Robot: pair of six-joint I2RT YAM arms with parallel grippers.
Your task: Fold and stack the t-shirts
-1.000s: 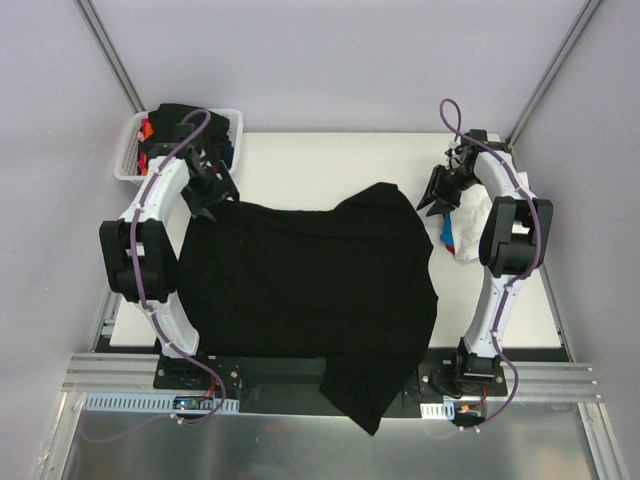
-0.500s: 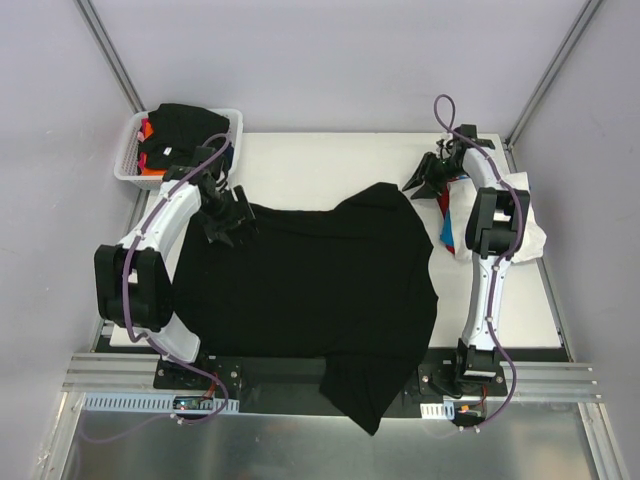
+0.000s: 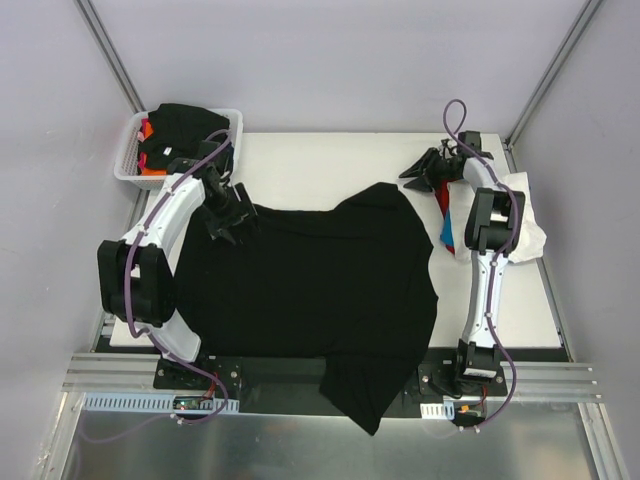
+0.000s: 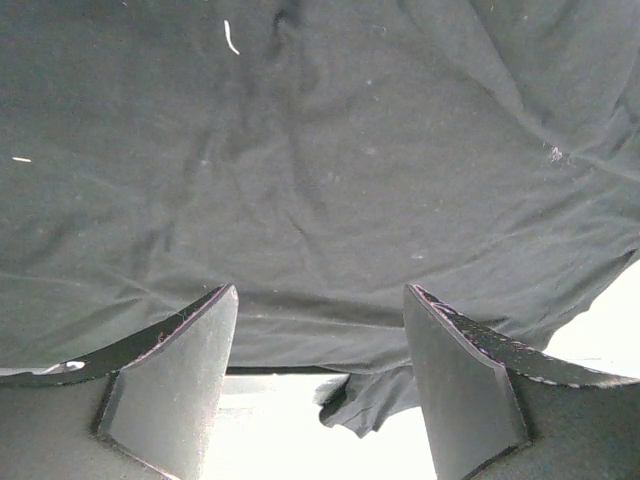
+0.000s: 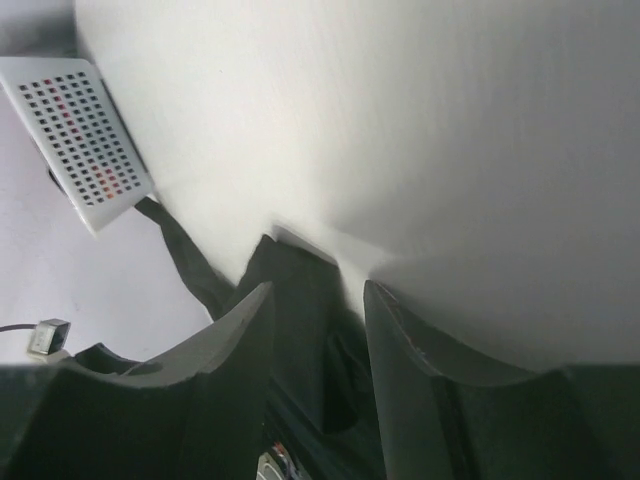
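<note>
Two empty grippers, jaws parted, are seen by the large black cloth t-shirt [image 3: 310, 285] spread across the white table [image 3: 320, 160], left gripper [image 3: 230, 222] above its far-left corner, right gripper [image 3: 410, 178] beyond its far-right sleeve, so a one-sided pinch could leave the fold skewed.

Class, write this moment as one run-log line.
black shirt: spread out | left end effector: open, over it | right end effector: open, empty

free: far table strip [image 3: 320, 165] | blocked: basket [image 3: 126, 160] far-left — shirt pile [image 3: 528, 232] right
</note>
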